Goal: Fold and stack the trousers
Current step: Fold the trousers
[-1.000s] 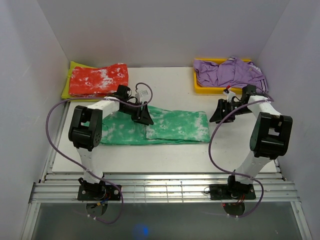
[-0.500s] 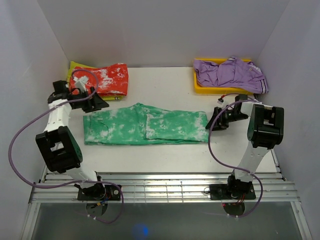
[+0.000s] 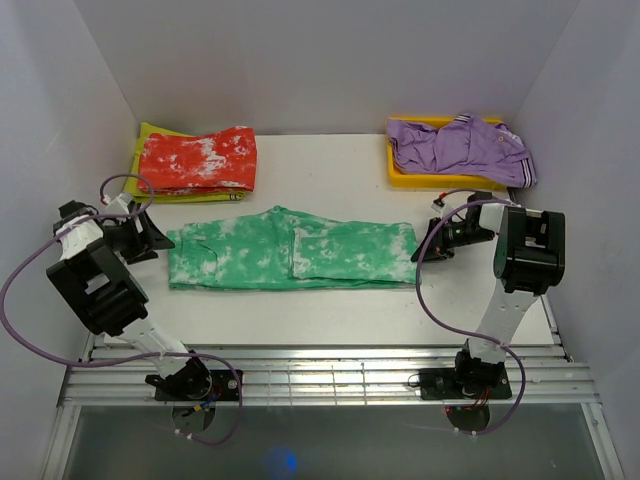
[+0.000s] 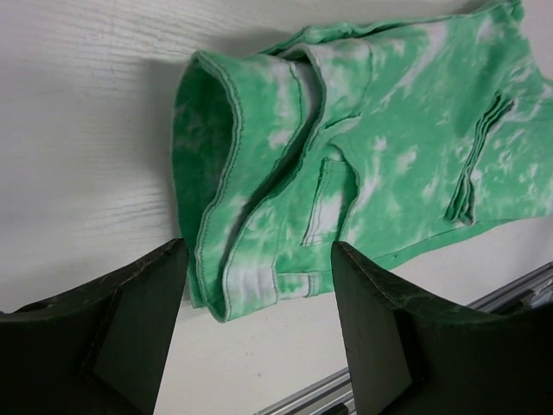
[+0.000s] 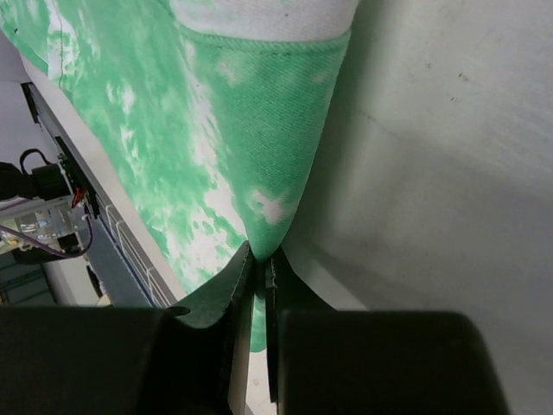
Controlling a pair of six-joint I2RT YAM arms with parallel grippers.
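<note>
The trousers [image 3: 300,250], bright green with white blotches, lie flat and lengthwise across the middle of the table. Their waist end [image 4: 259,173] points left and their leg hems point right. My left gripper [image 3: 150,235] hovers above the table just left of the waist end, open, its fingers [image 4: 138,303] beside the cloth. My right gripper [image 3: 425,240] is at the hem end, shut on the middle of the hem edge, and the cloth is drawn up into a peak between the closed fingertips [image 5: 262,259].
A folded red-and-white garment [image 3: 197,160] lies on a yellow-green cloth at the back left. At the back right, a purple garment [image 3: 460,145] is heaped in a yellow tray [image 3: 398,180]. Metal rails [image 3: 320,375] run along the table's near edge. White walls close in both sides.
My left arm swung from over the middle of the trousers out to their left end, with the gripper open wider. My right gripper moved onto the right hem and closed on it.
</note>
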